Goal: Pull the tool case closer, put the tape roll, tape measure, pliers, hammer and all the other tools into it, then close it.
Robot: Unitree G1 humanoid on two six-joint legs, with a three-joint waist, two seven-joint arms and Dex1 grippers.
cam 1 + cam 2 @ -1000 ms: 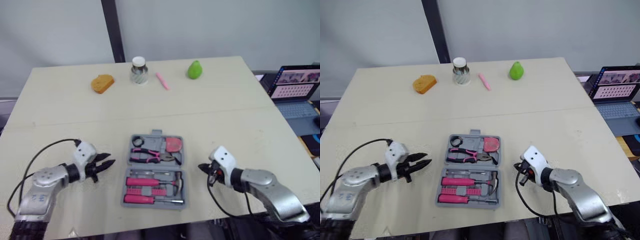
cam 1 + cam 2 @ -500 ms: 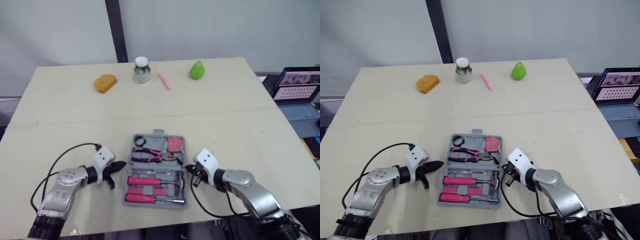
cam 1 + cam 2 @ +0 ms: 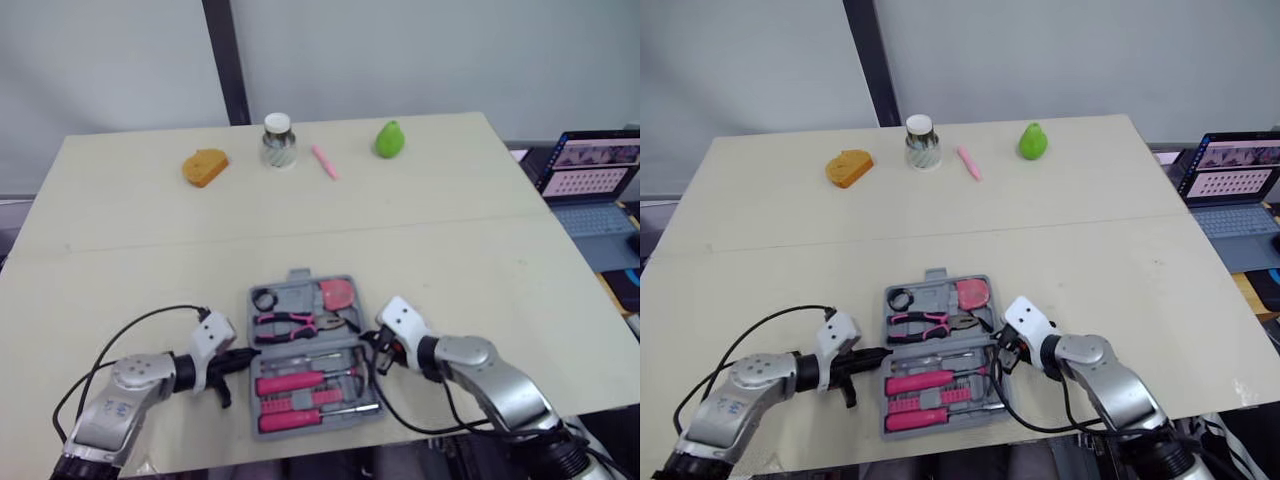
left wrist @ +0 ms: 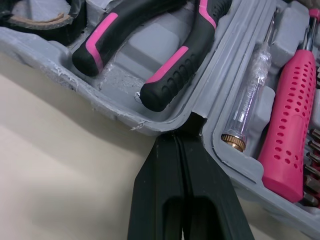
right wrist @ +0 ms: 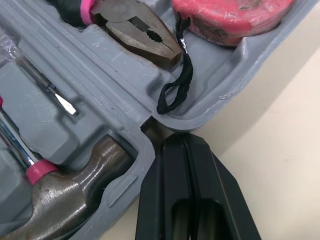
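The grey tool case lies open near the table's front edge, turned a little askew. In it are the black tape roll, pink-handled pliers, pink tape measure, hammer and screwdrivers. My left gripper is shut, with its tip against the notch at the case's left hinge. On the case's right side my right gripper is shut too, its tip at the right hinge notch, beside the hammer head and the tape measure's black strap.
Along the far edge of the table stand an orange sponge-like block, a lidded jar, a pink pen and a green pear. An open laptop sits beyond the table's right edge.
The left gripper has shut. Both grippers have moved inward from either side until they touch the case's hinge notches. The case has turned a little.
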